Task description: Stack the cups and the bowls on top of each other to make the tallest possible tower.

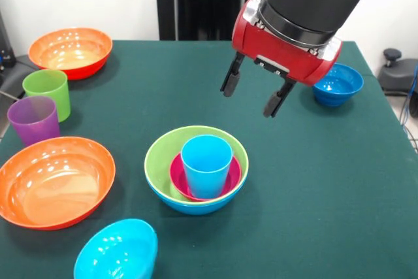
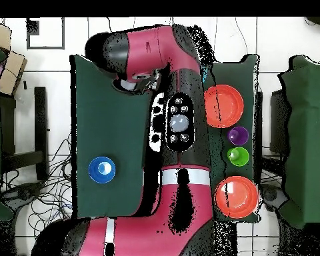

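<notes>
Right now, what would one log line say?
hand: open, empty, above table | tower: light blue plastic cup in magenta bowl, lime bowl, blue bowl | loose: purple cup, green cup, two orange bowls, cyan bowl, dark blue bowl

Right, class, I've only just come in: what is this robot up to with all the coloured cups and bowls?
It is building a tower by nesting pieces. So far a light blue cup stands in a magenta bowl, inside a lime green bowl, on a blue bowl. The gripper hangs above and to the right of it, jaws open, holding nothing. Loose on the table: two orange bowls, a green cup, a purple cup, a cyan bowl and a dark blue bowl.
</notes>
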